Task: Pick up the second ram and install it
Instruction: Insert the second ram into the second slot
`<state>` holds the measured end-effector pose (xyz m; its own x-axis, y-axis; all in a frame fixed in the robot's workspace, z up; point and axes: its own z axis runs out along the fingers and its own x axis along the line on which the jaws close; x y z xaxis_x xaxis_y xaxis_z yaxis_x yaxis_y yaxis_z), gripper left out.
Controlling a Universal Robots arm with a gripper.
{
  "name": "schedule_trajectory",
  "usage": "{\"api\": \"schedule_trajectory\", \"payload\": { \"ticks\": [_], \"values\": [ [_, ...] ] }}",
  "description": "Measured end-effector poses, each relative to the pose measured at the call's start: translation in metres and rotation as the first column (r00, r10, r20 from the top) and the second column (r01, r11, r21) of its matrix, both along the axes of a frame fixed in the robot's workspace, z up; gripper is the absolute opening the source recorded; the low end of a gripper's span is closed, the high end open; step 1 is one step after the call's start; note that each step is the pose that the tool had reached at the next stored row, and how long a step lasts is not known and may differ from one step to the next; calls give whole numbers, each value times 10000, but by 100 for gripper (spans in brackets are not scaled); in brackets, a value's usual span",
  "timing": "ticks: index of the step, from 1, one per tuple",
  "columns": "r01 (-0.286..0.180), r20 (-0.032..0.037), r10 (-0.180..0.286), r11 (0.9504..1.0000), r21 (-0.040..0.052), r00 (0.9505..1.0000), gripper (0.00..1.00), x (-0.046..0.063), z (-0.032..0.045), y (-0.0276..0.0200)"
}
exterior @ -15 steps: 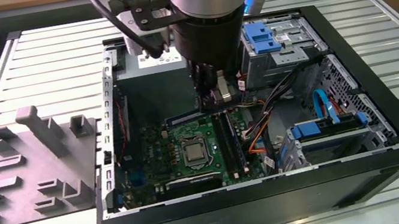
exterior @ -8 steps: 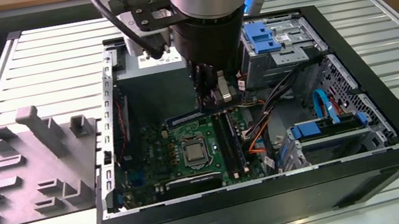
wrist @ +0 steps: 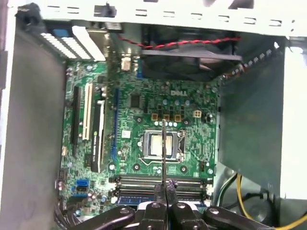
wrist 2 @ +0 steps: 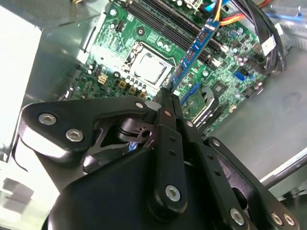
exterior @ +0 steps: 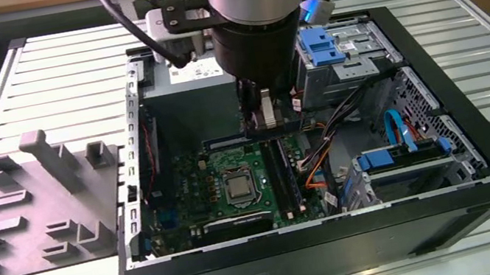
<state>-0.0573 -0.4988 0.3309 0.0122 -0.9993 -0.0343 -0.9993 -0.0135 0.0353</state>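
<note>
The claw (wrist 2: 169, 98) grips the second ram (wrist 2: 194, 48) by its middle above the green motherboard (wrist 2: 110, 52).

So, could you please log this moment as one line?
tool shut on second ram | held over motherboard | not yet seated

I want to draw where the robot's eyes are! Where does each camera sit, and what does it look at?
Exterior view: off the arm, up high, looking down into the open computer case; the arm and gripper show.
First wrist view: on the wrist, facing the motherboard squarely; the gripper shows.
Second wrist view: on the wrist, looking slantwise past the gripper along the second ram it grips.
Shared: all three show the processor socket.
</note>
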Motion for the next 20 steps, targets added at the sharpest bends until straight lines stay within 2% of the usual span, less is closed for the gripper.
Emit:
{"api": "schedule_trajectory", "payload": {
  "ticks": [5, 10, 12, 15, 18, 20],
  "values": [
    [899, 0, -899, 9960, -1, 9960, 11, 0, -9, 0],
    [1806, 0, -1806, 9836, -1, 9836, 11, 0, -19, 0],
    [2158, 0, -2158, 9764, 0, 9764, 11, 0, -23, 0],
    [2692, 0, -2692, 9631, 0, 9631, 11, 0, -29, 0],
    [3207, 0, -3207, 9472, -1, 9472, 11, 0, -34, 0],
    [3561, 0, -3561, 9345, -1, 9345, 11, 0, -38, 0]
  ]
}}
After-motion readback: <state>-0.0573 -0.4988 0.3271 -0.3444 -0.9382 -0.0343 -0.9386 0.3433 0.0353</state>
